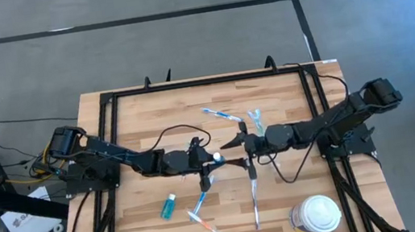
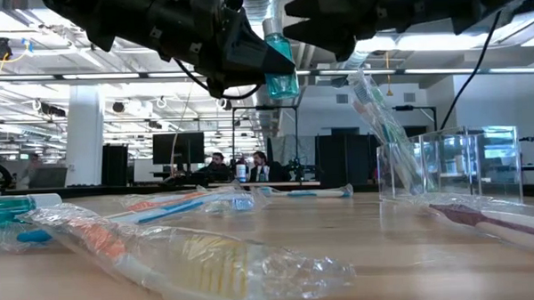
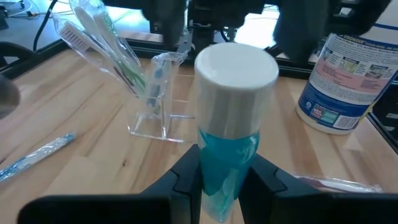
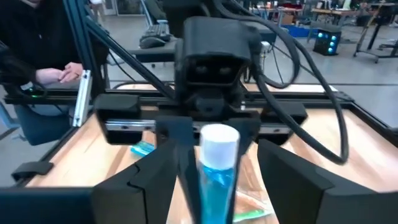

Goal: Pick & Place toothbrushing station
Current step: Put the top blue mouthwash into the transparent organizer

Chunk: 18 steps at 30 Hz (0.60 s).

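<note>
The teal tube (image 3: 230, 155) with its white cap is held up in the air over the middle of the table, clamped between the fingers of the left gripper (image 1: 212, 159). The right gripper (image 1: 237, 142) is just beside it, facing it, and its fingers stand half open on both sides of the tube without touching it. So the tube is carried by the left arm alone.

The clear cup (image 3: 152, 109) stands on the table near the two grippers, with some wrapped toothbrushes (image 3: 109, 43) already leaning inside. Other brushes (image 1: 204, 206) and a second teal tube (image 1: 169, 207) lie loose on the wood, apart from the cup. The white container (image 1: 317, 214) is at the table's corner.

I judge the step to be a handover or a placing of the tube. The next move needs the right fingers to close on the tube below the cap before the left lets go, or the left arm to bring it over the cup.

Which of these is planned, I cannot tell. In the high view the tube is almost hidden by the arms, and how deep the left fingers hold it is cut off.
</note>
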Motion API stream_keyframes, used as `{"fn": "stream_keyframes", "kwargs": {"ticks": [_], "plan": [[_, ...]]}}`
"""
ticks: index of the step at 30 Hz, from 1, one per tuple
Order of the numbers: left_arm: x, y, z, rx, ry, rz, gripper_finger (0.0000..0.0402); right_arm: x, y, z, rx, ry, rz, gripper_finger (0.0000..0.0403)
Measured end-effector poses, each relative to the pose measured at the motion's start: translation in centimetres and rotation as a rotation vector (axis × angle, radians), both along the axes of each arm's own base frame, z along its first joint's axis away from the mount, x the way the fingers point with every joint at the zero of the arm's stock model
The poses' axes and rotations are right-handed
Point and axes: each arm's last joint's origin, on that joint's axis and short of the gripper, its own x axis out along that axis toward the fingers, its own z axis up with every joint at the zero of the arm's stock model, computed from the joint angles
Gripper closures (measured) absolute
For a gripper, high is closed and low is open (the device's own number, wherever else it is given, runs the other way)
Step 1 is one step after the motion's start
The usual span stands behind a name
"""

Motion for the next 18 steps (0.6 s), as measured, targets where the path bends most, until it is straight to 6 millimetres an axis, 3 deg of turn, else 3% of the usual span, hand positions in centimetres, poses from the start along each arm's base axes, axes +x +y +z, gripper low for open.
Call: {"fn": "stream_keyframes", "kwargs": {"ticks": [9,18], "plan": [[0.0,0.0,0.0,0.004,0.0,-0.004,0.0339,1.0,-0.2,-1.0,0.01,0.005,-0.006,0.0192],[0.0,0.0,-0.1,0.016,0.011,-0.007,0.0339,1.8,-0.1,-0.4,-0.007,-0.001,-0.001,0.0207]]}}
